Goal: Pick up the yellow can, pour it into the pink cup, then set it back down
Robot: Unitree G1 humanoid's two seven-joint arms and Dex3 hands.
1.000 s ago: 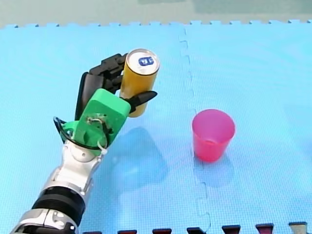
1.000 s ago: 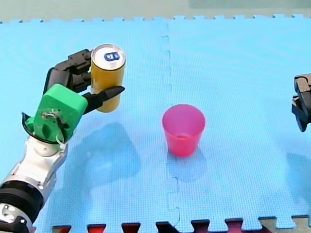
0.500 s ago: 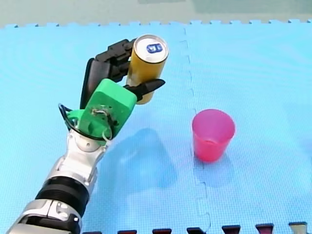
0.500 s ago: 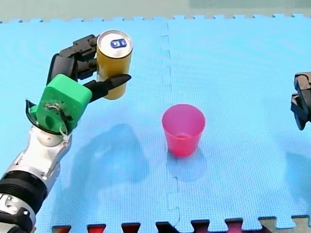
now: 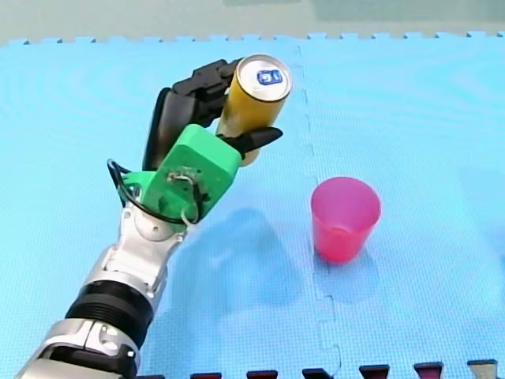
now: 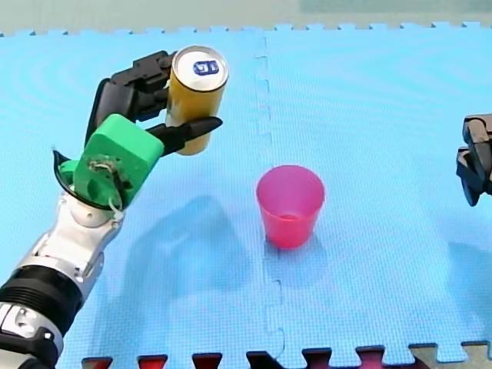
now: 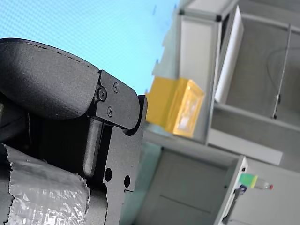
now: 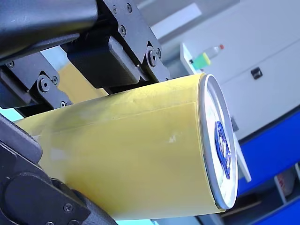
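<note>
Plainly, the left robot hand (image 5: 167, 126) held the yellow can (image 5: 246, 106) clear of the blue foam mat (image 5: 410, 118). Its arm came in from about 7 o'clock, with a green block (image 5: 197, 170) mounted at the wrist. The black fingers (image 5: 201, 79) wrapped the can's far side, and the thumb (image 5: 256, 140) crossed its near side low down, so the can was clamped between them. The can stood close to upright, leaning a little toward 1 o'clock. Its silver lid (image 5: 263, 76) with a blue tab faced up toward the head cameras. A shadow (image 5: 237, 260) of the hand and can lay on the mat at about 6 o'clock from the can.

The pink cup (image 5: 344, 219) stood upright on the mat, mouth up, at about 4 o'clock from the can and well apart from it. It sat just to the 3 o'clock side of the mat's jigsaw seam (image 5: 309, 150), which ran from 12 to 6 o'clock. Nothing touched the cup.

The second wrist view showed the can close up, gripped by the left robot hand, with black links pressed on the yellow wall on both sides and the lid's rim free.

The right robot hand (image 6: 477, 157) sat at the 3 o'clock edge of the second head view, far from the cup; its state could not be told.

In the first wrist view a yellow box (image 7: 176, 107) sat beside a grey cabinet (image 7: 201, 70), past the mat's edge.
</note>
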